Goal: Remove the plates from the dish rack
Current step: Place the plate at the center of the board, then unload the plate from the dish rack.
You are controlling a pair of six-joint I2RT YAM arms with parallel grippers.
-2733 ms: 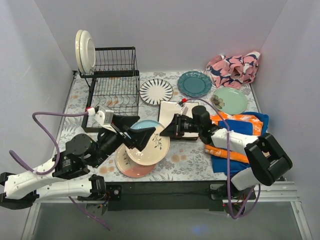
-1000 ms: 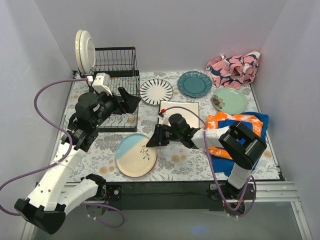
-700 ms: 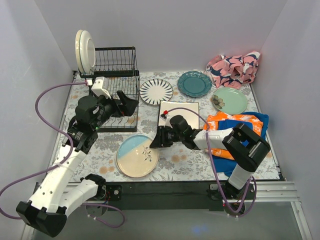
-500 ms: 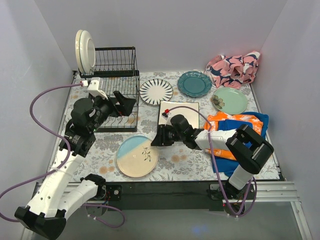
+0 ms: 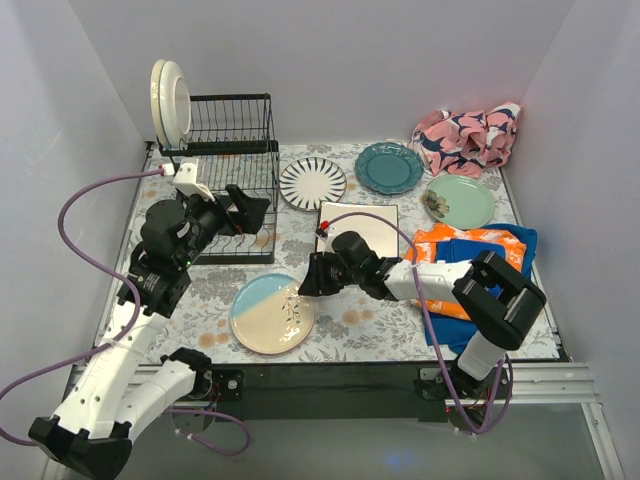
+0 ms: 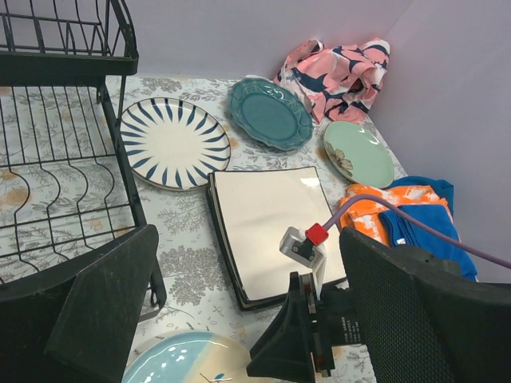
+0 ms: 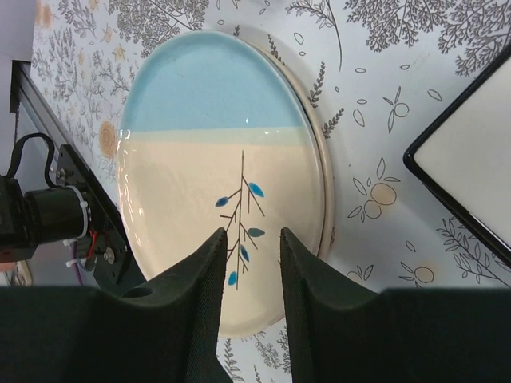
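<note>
The black wire dish rack (image 5: 230, 175) stands at the back left, with two round cream plates (image 5: 170, 100) upright at its top left corner. The rack also shows in the left wrist view (image 6: 64, 167). A blue-and-cream plate (image 5: 272, 313) lies flat at the front on top of another plate. My left gripper (image 5: 245, 208) is open and empty in front of the rack (image 6: 255, 319). My right gripper (image 5: 305, 280) is open and empty, low over the blue-and-cream plate's right part (image 7: 251, 239). That plate fills the right wrist view (image 7: 215, 159).
A black-striped plate (image 5: 313, 183), teal plate (image 5: 389, 167), pale green plate (image 5: 459, 201) and stacked square cream plates (image 5: 358, 228) lie on the table. A pink patterned cloth (image 5: 467, 138) is at the back right. An orange and blue cloth (image 5: 480, 255) lies under my right arm.
My left gripper drew away from the blue-and-cream plate and moved back to the rack's front. My right gripper lowered that plate onto the other plate. In the last second the left one barely moved and the right one moved slowly.
</note>
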